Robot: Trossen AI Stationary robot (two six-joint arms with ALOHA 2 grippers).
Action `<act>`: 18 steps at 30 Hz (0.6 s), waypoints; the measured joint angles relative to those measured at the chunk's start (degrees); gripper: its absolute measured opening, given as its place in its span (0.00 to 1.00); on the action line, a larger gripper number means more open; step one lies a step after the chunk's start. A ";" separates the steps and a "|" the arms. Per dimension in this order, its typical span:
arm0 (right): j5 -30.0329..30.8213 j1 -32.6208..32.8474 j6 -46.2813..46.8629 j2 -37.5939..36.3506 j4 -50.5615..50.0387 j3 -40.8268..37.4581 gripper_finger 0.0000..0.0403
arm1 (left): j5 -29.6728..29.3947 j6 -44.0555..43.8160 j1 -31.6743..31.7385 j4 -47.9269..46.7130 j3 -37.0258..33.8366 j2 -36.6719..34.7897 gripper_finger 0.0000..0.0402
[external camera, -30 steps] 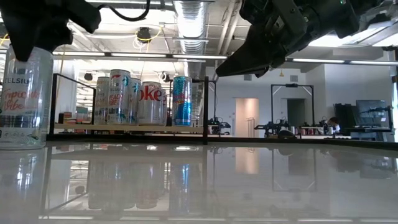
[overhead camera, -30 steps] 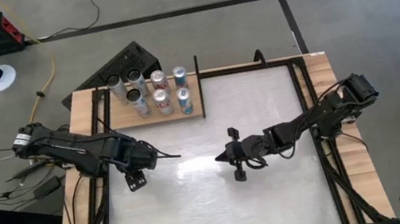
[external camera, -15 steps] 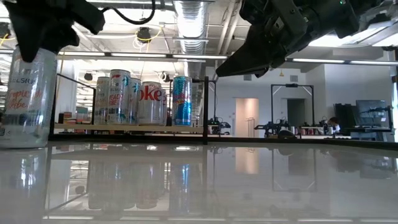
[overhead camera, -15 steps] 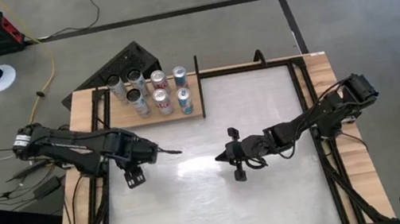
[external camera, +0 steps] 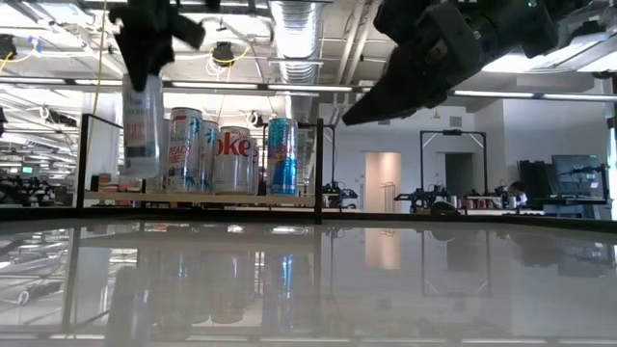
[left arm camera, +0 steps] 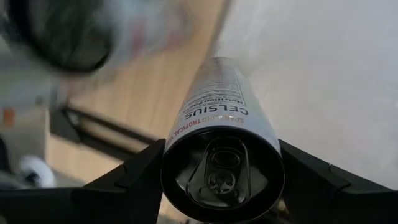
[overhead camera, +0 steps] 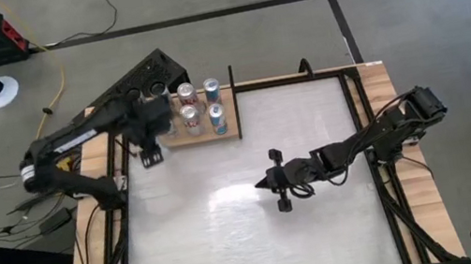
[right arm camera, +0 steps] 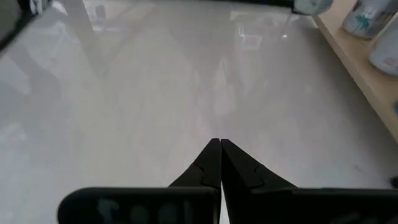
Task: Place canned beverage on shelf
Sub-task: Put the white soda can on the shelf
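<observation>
While the left hand (left arm camera: 217, 186), closed around the upright can (external camera: 143, 120), holds it above the shelf (overhead camera: 203, 137) edge beside the standing cans (external camera: 217, 152), lower it vertically onto bare plank clear of them; the right hand (right arm camera: 216, 163) waits shut over mid-surface.

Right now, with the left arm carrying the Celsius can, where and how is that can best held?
As the left gripper has it: fingers clamped on opposite sides of the can near its top rim, coming from above. The can hangs upright beside the shelf, so a top grip should let it go down between neighbours.
</observation>
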 joint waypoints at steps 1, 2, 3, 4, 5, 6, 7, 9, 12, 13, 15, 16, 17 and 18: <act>0.00 0.00 -0.64 -0.72 -0.75 -0.05 0.07 | 0.96 0.88 2.36 -0.07 0.00 0.54 0.59; 0.00 0.00 -1.36 -1.40 -1.21 0.01 0.07 | 1.93 1.75 4.57 -0.22 0.00 1.11 0.59; 0.01 -0.05 -2.13 -2.27 -2.53 0.08 0.07 | 2.37 2.99 6.46 -0.25 0.00 1.68 0.59; 0.02 -0.27 -2.86 -3.26 -4.35 0.05 0.07 | 2.46 4.10 8.01 -0.74 -0.02 2.27 0.59; -0.02 -0.44 -3.43 -4.22 -5.95 -0.04 0.07 | 2.62 5.21 9.02 -0.90 -0.02 3.01 0.59; -0.02 -0.73 -3.92 -5.18 -6.95 -0.05 0.07 | 2.36 6.39 9.62 -0.59 -0.02 3.72 0.59; 0.00 -1.10 -4.47 -6.24 -7.82 -0.05 0.07 | 1.68 7.68 10.43 -0.11 -0.02 4.44 0.59; 0.00 -1.68 -5.31 -8.49 -10.39 -0.05 0.07 | 1.16 10.18 11.87 -0.03 -0.01 5.51 0.59; 0.00 -2.73 -6.22 -11.35 -13.63 -0.03 0.07 | -0.69 13.30 13.17 -0.22 0.16 6.37 0.59; -0.01 -3.05 -6.43 -12.18 -14.53 -0.03 0.07 | -1.47 14.24 13.62 -0.22 0.20 6.48 0.59; 0.00 -3.63 -7.04 -14.06 -17.14 -0.03 0.07 | -2.62 15.67 14.33 -0.22 0.20 6.53 0.59; -0.04 -3.93 -7.40 -15.08 -18.52 -0.03 0.07 | -3.23 16.28 14.76 -0.20 0.20 6.55 0.59; -0.04 -4.21 -7.49 -16.05 -19.55 -0.03 0.07 | -3.91 16.67 15.15 -0.20 0.17 6.60 0.59; -0.02 -4.67 -7.53 -17.11 -20.80 -0.03 0.07 | -4.55 17.00 15.65 -0.18 0.17 6.65 0.59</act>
